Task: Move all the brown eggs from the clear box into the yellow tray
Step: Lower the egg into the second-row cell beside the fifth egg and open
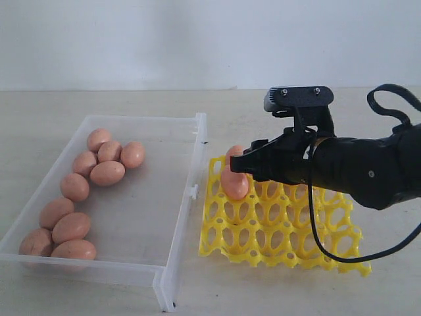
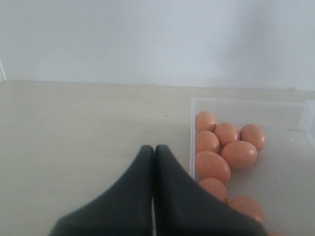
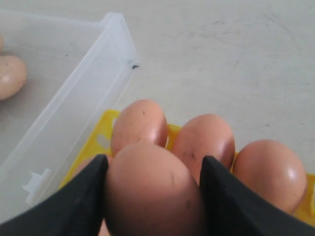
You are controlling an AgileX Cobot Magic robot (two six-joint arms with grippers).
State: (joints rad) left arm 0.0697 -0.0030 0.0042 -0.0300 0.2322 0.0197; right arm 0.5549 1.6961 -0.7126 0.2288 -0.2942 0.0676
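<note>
So the right gripper (image 3: 153, 167) is clamped on one smooth pinkish-brown oval egg (image 1: 235, 185), a finger on each long side. It holds it low over the bright yellow plastic lattice egg tray (image 1: 283, 243), at the cup in the column nearest the shallow clear plastic box (image 1: 197, 151). I can't tell if the egg is already seated or hanging just above the rim.

Three more brown eggs (image 3: 204, 142) sit in the tray's far row, and the closest one is just behind the held egg. That neighbour is my main worry.

My take on doing this bit well:
- go straight down, no sideways drift, until the cup carries the egg
- ease the fingers apart only enough to let go, so the far finger doesn't nudge the neighbour
- back out straight up before swinging towards the box

About ten eggs (image 1: 107, 172) lie loose in the box, touching in clumps, so they'll likely roll when one is picked.

The left gripper (image 2: 154, 162) is squeezed closed on nothing, parked above the pale surface (image 2: 74, 137) beside the box.
</note>
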